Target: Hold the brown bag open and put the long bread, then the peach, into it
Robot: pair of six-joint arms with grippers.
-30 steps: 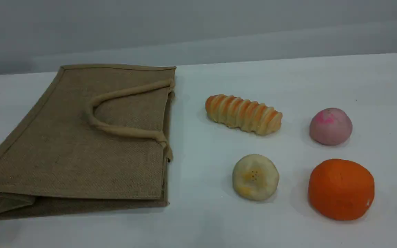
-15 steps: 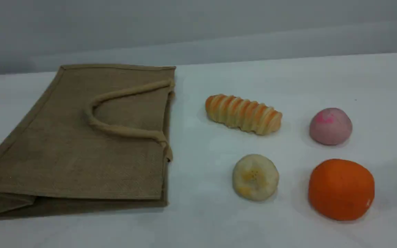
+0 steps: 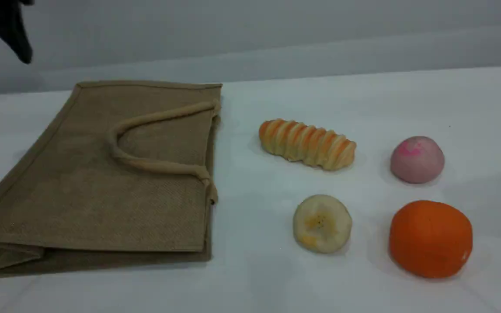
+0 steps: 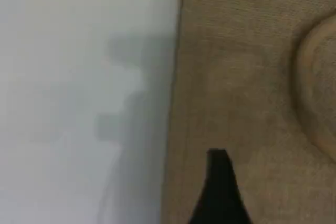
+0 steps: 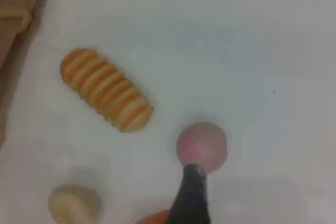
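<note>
Left end effector now enters at eleven o'clock, fingers spread and empty, above the flat, shut brown bag (mouth toward three). Opening comes next. Right end effector hangs wide over the peach — long bread waits between, untouched.

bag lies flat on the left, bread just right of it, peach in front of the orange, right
No: the scene view shows the peach behind the orange, farther from the camera. The brown bag does lie flat on the left, with the long bread just right of it.
</note>
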